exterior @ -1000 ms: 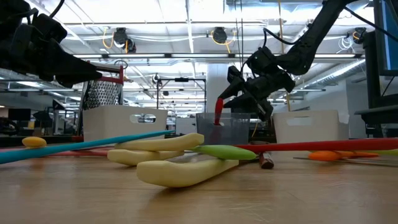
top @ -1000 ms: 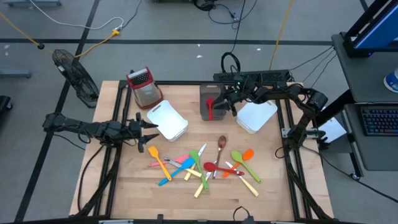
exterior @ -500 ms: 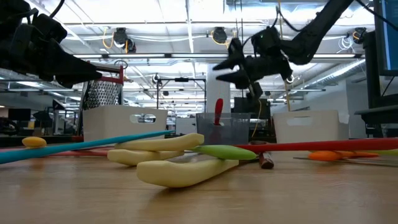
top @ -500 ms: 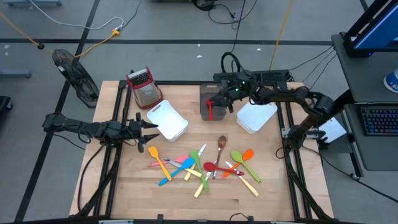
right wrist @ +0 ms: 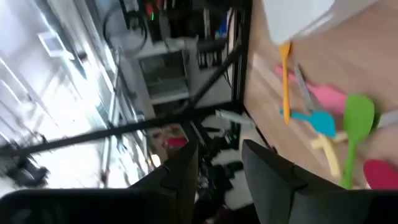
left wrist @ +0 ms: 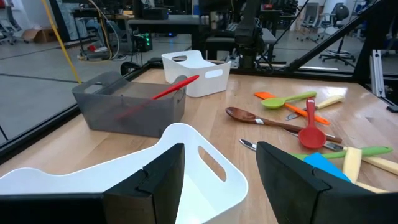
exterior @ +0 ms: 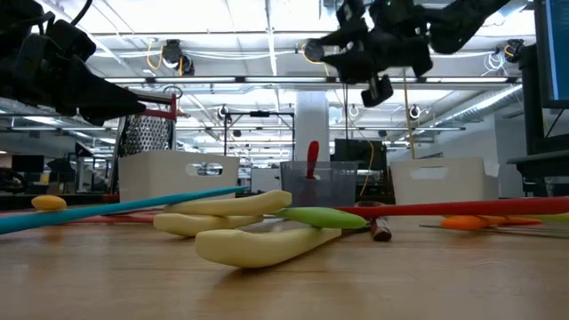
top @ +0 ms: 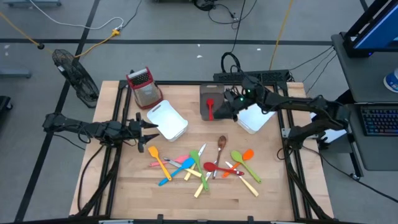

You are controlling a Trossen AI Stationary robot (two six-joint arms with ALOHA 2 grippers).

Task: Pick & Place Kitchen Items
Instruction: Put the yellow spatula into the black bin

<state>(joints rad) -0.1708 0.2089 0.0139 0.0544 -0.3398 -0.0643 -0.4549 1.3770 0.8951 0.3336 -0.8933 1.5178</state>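
Several coloured plastic spoons and spatulas [top: 202, 165] lie in a heap on the wood table, with a brown wooden spoon [top: 221, 146] beside them. A red utensil [top: 210, 111] stands in the grey bin [top: 214, 92], leaning on its wall, its handle [exterior: 312, 162] sticking up over the rim. My right gripper [top: 222, 114] hangs open and empty high above that bin [exterior: 333, 40]. My left gripper [top: 151, 126] waits open at the left end of a white bin [top: 166, 119].
A second white bin [top: 256, 117] stands right of the grey one. A red-topped metal grater [top: 143, 87] is at the far left corner. Bare wood lies along the near edge [top: 205, 202].
My right gripper has risen from just above the grey bin to high over it, rolling about its own axis and drifting a little toward the near edge. The red utensil has stayed in the bin. My left arm has kept still.
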